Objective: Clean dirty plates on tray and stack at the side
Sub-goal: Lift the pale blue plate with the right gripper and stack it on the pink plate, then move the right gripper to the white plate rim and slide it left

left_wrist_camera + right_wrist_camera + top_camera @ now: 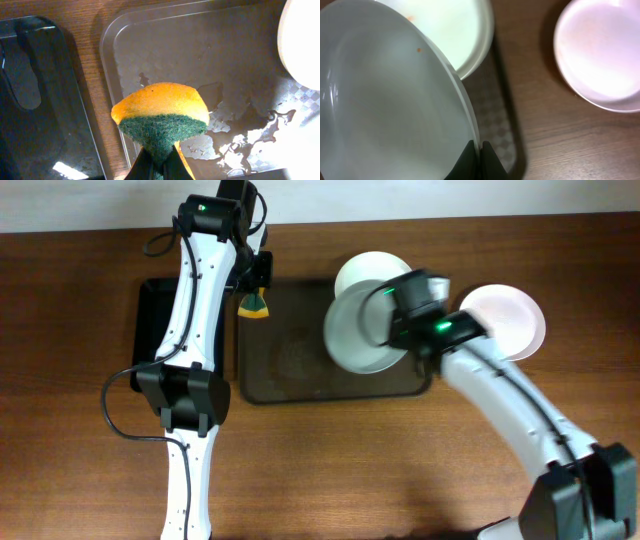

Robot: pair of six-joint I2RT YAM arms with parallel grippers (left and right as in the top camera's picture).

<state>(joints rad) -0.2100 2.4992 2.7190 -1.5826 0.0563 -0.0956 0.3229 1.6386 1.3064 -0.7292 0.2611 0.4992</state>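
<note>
Wood table (80, 460), wet brown tray (300, 375). My left gripper (159, 165) is pinching a sponge (160, 117) over its left end; my right gripper (476, 160) is pinching the grey plate (385, 100) by its rim at the right end. One white plate (505, 320) is sitting off-tray right, likely done; the smeared plate (455, 30) is waiting at the far edge.

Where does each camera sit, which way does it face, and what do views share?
Overhead: fixed above the table, facing straight down; both arms show, over the brown tray.
Left wrist: on the left arm, looking down past the left fingers, shut on a sponge, at the brown tray's wet floor.
Right wrist: on the right arm, looking down past the right fingers, shut on the blue-grey plate at its rim.
Shared: all show the brown tray; overhead and right wrist show all three plates.
</note>
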